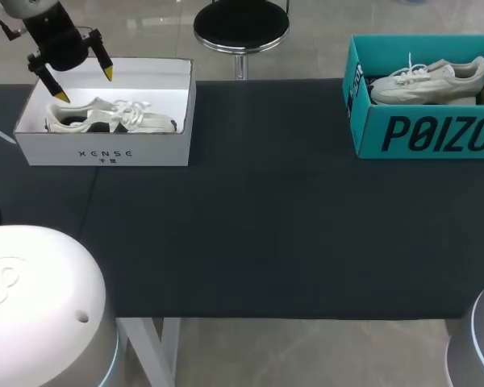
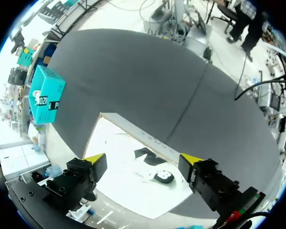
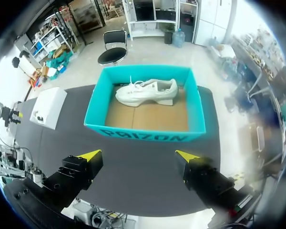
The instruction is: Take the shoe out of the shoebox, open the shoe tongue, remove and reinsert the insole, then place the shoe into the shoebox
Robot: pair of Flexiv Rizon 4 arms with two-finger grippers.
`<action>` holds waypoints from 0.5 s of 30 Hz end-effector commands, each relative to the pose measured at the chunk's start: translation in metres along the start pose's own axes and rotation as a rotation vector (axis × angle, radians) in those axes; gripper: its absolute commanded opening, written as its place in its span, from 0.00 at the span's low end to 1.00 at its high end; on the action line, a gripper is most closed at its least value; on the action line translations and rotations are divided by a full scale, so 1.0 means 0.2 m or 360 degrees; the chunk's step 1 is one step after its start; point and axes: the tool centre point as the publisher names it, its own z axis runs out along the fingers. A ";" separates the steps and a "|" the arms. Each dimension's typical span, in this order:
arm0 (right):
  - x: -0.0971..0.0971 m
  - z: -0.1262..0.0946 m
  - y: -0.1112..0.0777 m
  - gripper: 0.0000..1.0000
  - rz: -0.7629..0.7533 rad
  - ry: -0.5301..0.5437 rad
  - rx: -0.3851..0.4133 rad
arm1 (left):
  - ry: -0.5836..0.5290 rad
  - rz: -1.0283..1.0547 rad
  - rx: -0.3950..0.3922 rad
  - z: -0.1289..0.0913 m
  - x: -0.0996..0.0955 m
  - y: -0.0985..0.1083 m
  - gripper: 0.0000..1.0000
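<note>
A white shoebox (image 1: 105, 149) stands at the table's far left with a white and black shoe (image 1: 105, 117) lying in it. My left gripper (image 1: 83, 84) hangs open over the box's back left part, touching nothing. From the left wrist, this gripper (image 2: 143, 158) is above the bright box interior (image 2: 119, 162), where the shoe (image 2: 155, 171) is only partly readable. At the far right, a teal shoebox (image 1: 419, 133) contains a white laced shoe (image 1: 427, 81). Above the teal box (image 3: 143, 131) and its shoe (image 3: 147, 92), my right gripper (image 3: 137, 155) is open and empty.
A dark cloth (image 1: 266, 218) covers the table between the two boxes. The left wrist view has the teal box (image 2: 46, 95) far across it, and the right wrist view has the white box (image 3: 47, 107) off to the side.
</note>
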 end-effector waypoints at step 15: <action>-0.05 0.26 0.34 1.00 -0.0043 -0.0084 0.0236 | 0.0003 0.0001 -0.0005 0.00 0.00 0.00 1.00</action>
